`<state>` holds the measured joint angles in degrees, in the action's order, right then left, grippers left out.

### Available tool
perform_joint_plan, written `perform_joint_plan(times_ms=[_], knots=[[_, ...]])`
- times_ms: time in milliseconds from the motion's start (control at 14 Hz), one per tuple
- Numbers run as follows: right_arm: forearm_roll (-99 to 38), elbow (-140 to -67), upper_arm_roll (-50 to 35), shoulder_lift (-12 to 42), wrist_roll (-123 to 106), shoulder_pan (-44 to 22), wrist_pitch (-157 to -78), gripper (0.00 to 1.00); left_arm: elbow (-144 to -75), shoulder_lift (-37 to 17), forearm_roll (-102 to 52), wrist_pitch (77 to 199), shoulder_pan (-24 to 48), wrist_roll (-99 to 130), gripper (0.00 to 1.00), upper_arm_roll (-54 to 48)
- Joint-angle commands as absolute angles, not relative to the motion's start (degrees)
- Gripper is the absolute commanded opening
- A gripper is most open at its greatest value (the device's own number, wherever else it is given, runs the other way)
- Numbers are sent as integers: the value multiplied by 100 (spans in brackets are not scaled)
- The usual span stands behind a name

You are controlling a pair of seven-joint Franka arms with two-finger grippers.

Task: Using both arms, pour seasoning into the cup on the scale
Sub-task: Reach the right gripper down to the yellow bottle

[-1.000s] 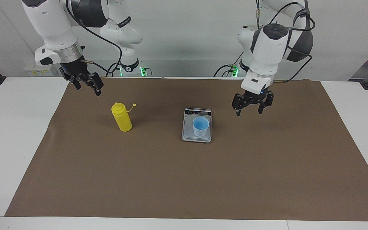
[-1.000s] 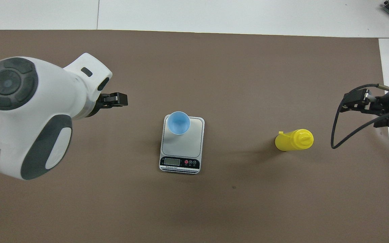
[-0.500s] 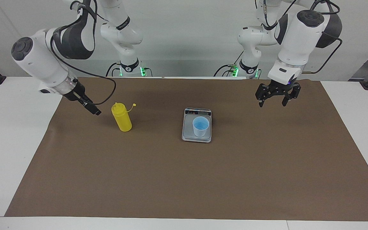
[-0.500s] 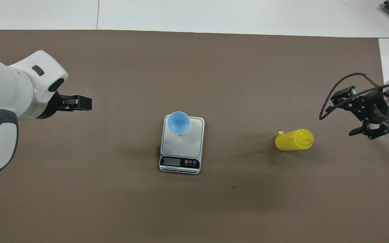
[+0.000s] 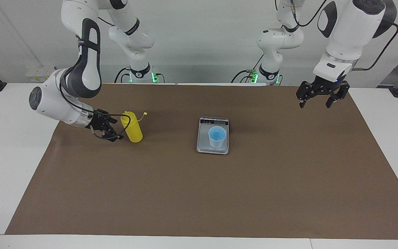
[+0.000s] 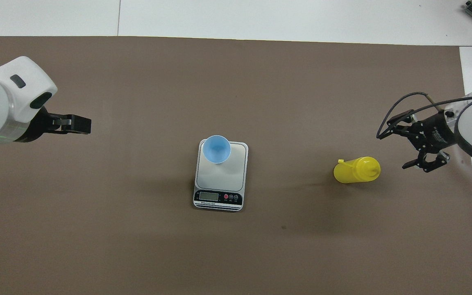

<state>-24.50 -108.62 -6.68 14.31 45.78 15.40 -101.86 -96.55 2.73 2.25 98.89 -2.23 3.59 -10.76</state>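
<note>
Two tools are standing spread and empty: I'm bringing the right tool (image 5: 116, 129) in sideways just beside the yellow squeeze bottle (image 5: 133, 127), while the left tool (image 5: 319, 98) is drawing back over the brown mat (image 5: 199, 193). Bottle's upright — nozzle up, toward the right arm's end of the tabletop, well apart from the blue cup (image 5: 217, 137) on the scale (image 5: 202, 147). Soft, light plastic, I'm guessing — I'm aiming mid-body.

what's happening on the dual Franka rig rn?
Pour setup, nothing grasped yet. The right end effector is low beside the yellow seasoning bottle, open, approaching it from the right arm's end of the table; the bottle stands upright on the brown mat. The blue cup sits on the scale mid-table. The left end effector hangs open in the air over the mat's edge at the left arm's end, away from both.
</note>
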Motion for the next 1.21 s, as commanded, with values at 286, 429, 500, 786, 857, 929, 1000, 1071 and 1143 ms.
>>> perform_joint_plan(times_ms=[286,429,500,786,857,929,1000,1071,1143], knots=[[-3330,-11680,-694,1301,4685,1582,-10537,100,-9817,369,-219,9624,-554,-9,100,-1107],[-3436,-11768,-703,1283,4685,1573,-10722,98,-9809,369,-351,9624,-615,-17,100,-1099],[-3445,-11769,-703,1283,4685,1573,-10714,80,-9817,378,-395,9615,-711,-26,100,-1107],[-3779,-11751,-694,1274,5324,1573,-10757,10,-9625,352,-378,9406,-712,-53,100,-1090],[-3797,-11707,-703,1266,5474,1521,-10793,9,-9407,282,-326,9178,-729,-61,100,-1090],[-3788,-11655,-703,1240,5719,1468,-10880,8,-9256,229,-169,9097,-712,-70,100,-1099],[-3788,-11576,-721,1204,6017,1372,-10985,7,-9220,194,-89,9088,-712,-79,100,-1099],[-3779,-11540,-712,1108,6290,1206,-11117,7,-9211,193,-88,9079,-712,-79,100,-1099],[-3762,-11436,-712,1055,6589,1030,-11301,7,-9211,193,-70,9088,-703,-79,100,-1090]])
